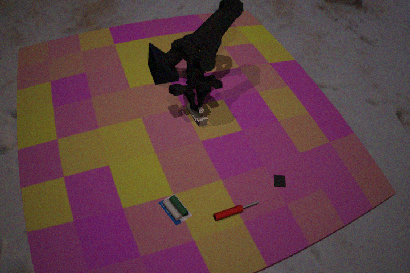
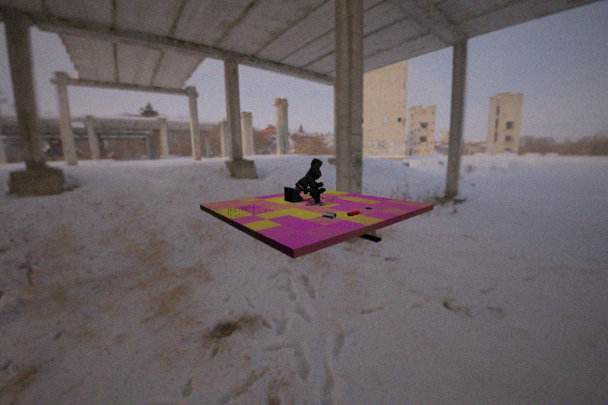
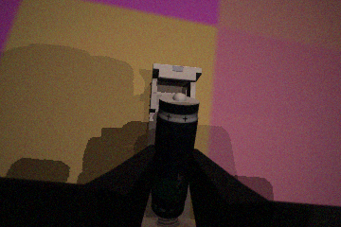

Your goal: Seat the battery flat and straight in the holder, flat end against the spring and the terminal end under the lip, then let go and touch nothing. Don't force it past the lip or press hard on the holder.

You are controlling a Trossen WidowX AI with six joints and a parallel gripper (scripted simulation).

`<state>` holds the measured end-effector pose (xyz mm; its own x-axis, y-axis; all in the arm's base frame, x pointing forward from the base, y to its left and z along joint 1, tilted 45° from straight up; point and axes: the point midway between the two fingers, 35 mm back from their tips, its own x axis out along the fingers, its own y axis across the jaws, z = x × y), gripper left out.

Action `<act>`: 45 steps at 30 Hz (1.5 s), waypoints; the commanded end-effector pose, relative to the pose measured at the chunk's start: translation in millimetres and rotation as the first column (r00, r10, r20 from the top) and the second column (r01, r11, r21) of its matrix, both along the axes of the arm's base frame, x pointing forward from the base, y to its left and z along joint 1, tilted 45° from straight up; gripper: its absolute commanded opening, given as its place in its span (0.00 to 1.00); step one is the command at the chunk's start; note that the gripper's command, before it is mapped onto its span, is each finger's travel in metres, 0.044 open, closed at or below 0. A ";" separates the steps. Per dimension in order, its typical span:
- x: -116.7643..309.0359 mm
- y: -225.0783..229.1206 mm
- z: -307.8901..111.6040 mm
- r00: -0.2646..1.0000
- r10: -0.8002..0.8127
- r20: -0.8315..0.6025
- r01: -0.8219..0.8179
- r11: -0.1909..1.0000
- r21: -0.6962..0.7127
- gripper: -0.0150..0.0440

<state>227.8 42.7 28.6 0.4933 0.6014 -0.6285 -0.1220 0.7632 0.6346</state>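
My gripper (image 1: 196, 106) (image 3: 172, 153) is shut on the dark battery (image 1: 201, 110) (image 3: 176, 134), gripping its sides over the holder. The pale holder (image 1: 203, 121) (image 3: 178, 73) lies on the patchwork table top. In the wrist view the battery's silver terminal end points toward the lip and looks raised above the holder, short of the lip. Its flat end is at the bottom of that view, by the coiled spring (image 3: 168, 221); whether they touch is unclear. The battery looks tilted, roughly lined up with the holder. Much of the holder's channel is hidden beneath it.
A blue-and-white pack with a green and an off-white cylinder (image 1: 176, 208) (image 2: 329, 215) lies nearer the top camera. A red screwdriver (image 1: 228, 212) (image 2: 353, 213) lies beside it. A small black square (image 1: 279, 181) (image 2: 369, 207) lies farther right.
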 end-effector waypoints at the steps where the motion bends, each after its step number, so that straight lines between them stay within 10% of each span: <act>1: -3.3 0.6 -2.8 1.000 0.004 -0.014 -0.004 1.000 -0.002 0.36; 45: 8.6 3.9 -5.7 0.973 0.146 -0.177 -0.155 0.987 -0.041 0.36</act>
